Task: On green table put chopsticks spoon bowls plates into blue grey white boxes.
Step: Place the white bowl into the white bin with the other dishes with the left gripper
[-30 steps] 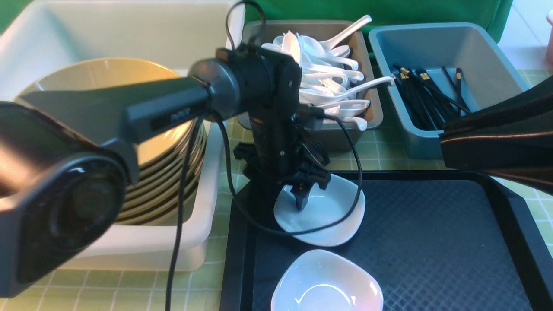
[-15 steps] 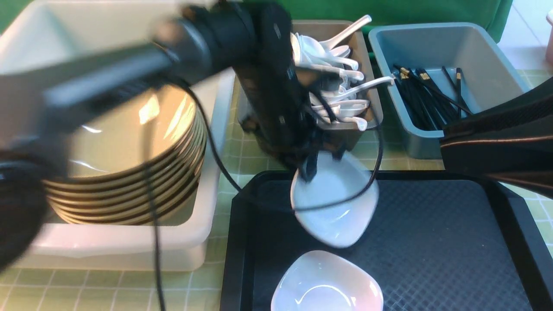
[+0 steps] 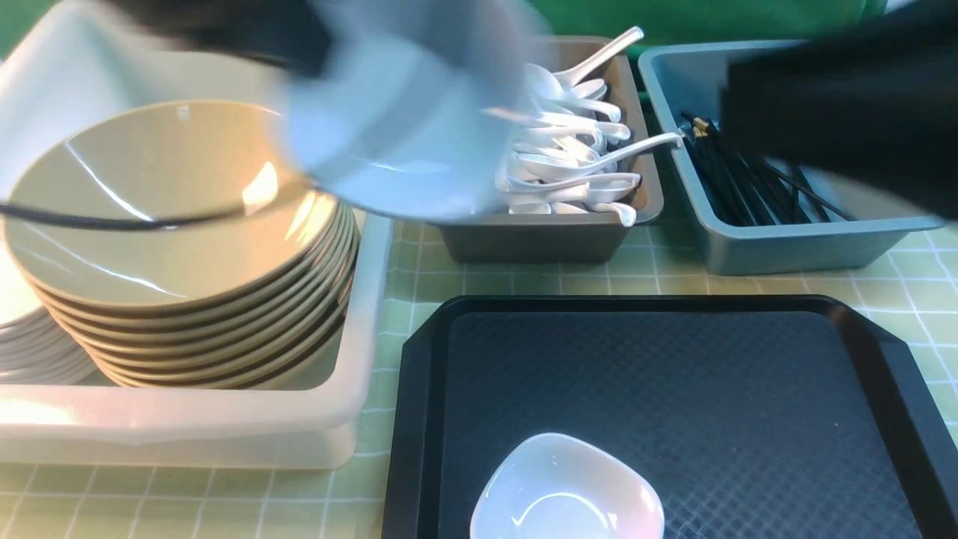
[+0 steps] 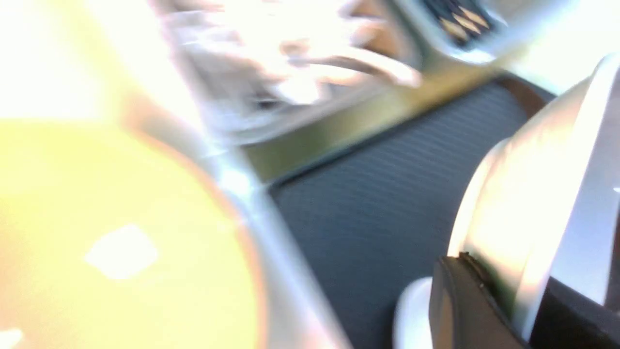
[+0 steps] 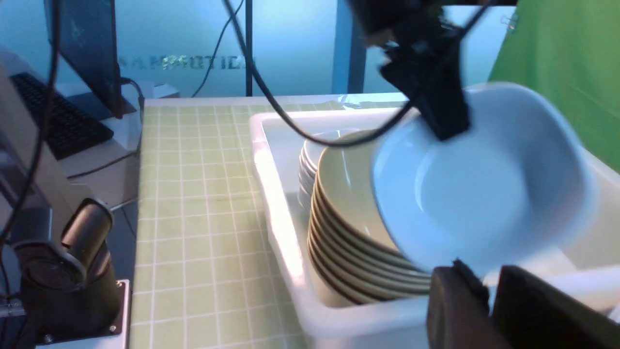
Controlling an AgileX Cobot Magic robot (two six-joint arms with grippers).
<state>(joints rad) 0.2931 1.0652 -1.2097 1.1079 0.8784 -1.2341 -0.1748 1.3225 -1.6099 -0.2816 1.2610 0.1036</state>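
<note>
My left gripper (image 4: 525,310) is shut on the rim of a white bowl (image 3: 404,127), which hangs tilted and blurred above the tan plates (image 3: 172,217) stacked in the white box (image 3: 359,359). The right wrist view shows the same bowl (image 5: 479,184) hanging from the left gripper (image 5: 443,121). A second white bowl (image 3: 566,490) lies on the black tray (image 3: 748,389). White spoons (image 3: 569,142) fill the grey box (image 3: 554,236). Black chopsticks (image 3: 737,187) lie in the blue box (image 3: 793,243). My right gripper (image 5: 489,295) stands slightly open and empty; its arm is a dark blur over the blue box.
More white plates (image 3: 30,352) sit left of the tan stack in the white box. The table has a green checked cloth (image 3: 673,281). In the right wrist view a robot arm's base (image 5: 68,261) and a keyboard (image 5: 53,116) are beyond the table's edge.
The left gripper shut on the bowl, then lifted it off the tray up and left, over the white box. The right arm rose and now blurs across the blue box.
</note>
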